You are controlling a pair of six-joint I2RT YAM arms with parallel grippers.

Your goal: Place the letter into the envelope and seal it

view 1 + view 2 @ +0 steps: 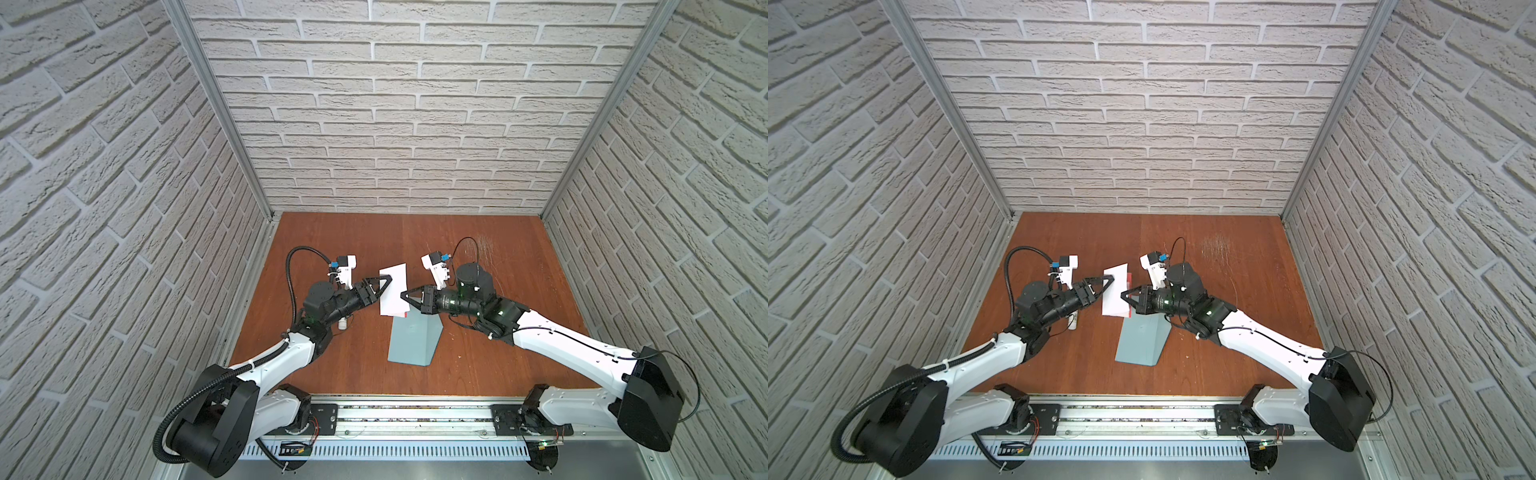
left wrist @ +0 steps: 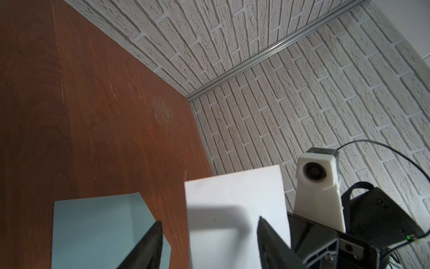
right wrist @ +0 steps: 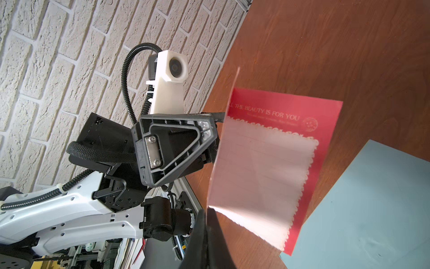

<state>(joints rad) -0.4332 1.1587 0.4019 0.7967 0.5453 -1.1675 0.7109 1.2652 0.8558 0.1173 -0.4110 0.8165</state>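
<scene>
Jaws of the right gripper (image 3: 206,213) pressed together on the nearest edge of the letter (image 3: 260,177), which hangs clear of the tabletop (image 1: 498,257), tilted up on edge. Jaws of the left gripper (image 2: 209,221) spread, straddling the opposite long edge without gripping it; in the right wrist view one fingertip sits close against that edge.

Letter: plain white back toward the left arm, red printed face toward the right arm. In both top views its long axis runs from the far wall toward the robot, and its near short end overlaps the far end of the envelope (image 1: 413,343).

Envelope: flat on the tabletop, below the jaws and nearer the robot. Its long axis is roughly in line with the letter's, and its angled flap side points toward the right arm.

Both arms meet at the letter; the right is nearer the envelope. Insertion probably depends on turning the letter's leading edge toward the flap side. Whether the flap is raised cannot be told.
</scene>
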